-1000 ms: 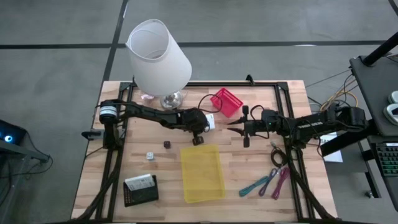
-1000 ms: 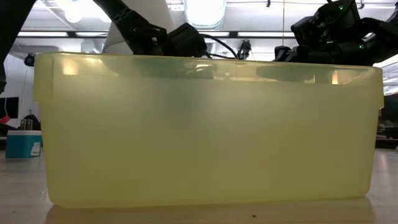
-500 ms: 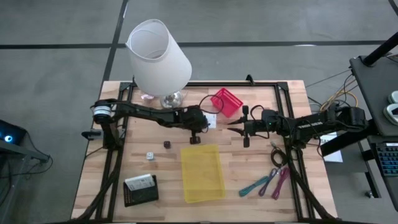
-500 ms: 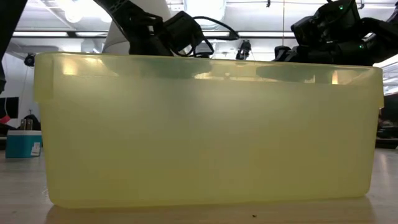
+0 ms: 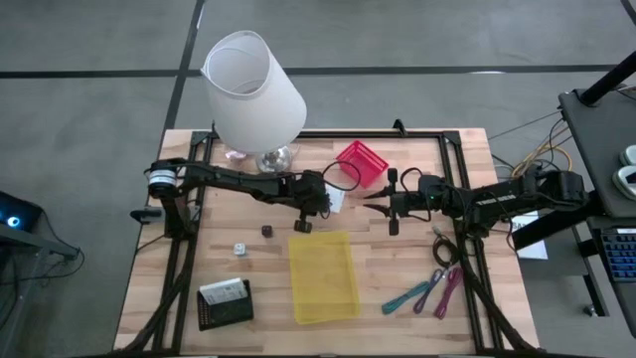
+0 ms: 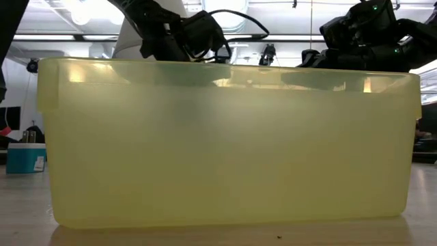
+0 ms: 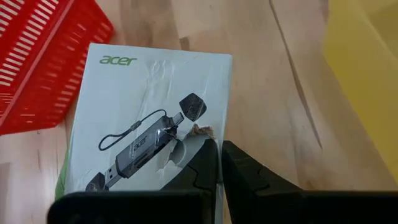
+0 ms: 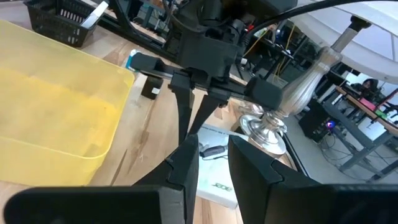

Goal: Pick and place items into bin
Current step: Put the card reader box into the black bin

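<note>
A white printed box (image 7: 149, 130) is beside the red basket (image 5: 361, 162), just beyond the yellow bin (image 5: 323, 276). My left gripper (image 7: 217, 148) is shut, slanting down, its tips at the box's top face. My right gripper (image 8: 214, 155) hangs level over the table's right half, pointing at the box, open by a narrow gap with nothing between its fingers. A dark cube (image 5: 266, 231) and a white cube (image 5: 239, 249) lie left of the bin. Teal and pink strips (image 5: 427, 293) and a black cable (image 5: 442, 249) lie on the right. My left gripper has its shut fingertips (image 7: 208, 149) at a crumpled spot (image 7: 198, 130) on the box's top face, near one long edge. They come slanting down from the table's left. I cannot tell whether they touch the box.
A big white lamp (image 5: 253, 89) stands at the far left, its glass foot (image 8: 273, 124) close behind the box. A black basket (image 5: 225, 301) with a white card sits at the near left. In the low view the bin's wall (image 6: 225, 143) hides the table behind it.
My left gripper has rolled about its own pointing line and risen a little, staying shut. The right arm has kept still.
</note>
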`<state>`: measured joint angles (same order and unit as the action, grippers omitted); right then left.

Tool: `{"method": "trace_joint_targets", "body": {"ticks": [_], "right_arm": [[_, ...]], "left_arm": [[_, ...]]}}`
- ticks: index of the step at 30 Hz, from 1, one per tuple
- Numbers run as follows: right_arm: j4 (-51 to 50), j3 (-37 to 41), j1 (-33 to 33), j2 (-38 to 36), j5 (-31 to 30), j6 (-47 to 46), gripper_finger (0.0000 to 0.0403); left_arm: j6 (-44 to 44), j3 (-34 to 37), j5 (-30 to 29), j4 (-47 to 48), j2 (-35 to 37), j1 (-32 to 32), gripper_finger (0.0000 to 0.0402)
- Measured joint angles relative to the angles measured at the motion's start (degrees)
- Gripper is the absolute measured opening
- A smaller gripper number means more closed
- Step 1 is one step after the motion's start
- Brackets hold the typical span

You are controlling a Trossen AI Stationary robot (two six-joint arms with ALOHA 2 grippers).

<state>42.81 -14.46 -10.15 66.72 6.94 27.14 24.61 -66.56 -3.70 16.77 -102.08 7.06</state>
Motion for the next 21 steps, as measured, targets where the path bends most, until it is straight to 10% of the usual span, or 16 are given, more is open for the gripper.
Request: {"method": "trace_joint_targets", "body": {"ticks": [21], "right_arm": [[0.01,0.0,0.0,0.02,0.0,-0.17,0.0075]], "left_arm": [[0.01,-6.02,-0.32,12.94,1.17,-2.74,0.0]]}}
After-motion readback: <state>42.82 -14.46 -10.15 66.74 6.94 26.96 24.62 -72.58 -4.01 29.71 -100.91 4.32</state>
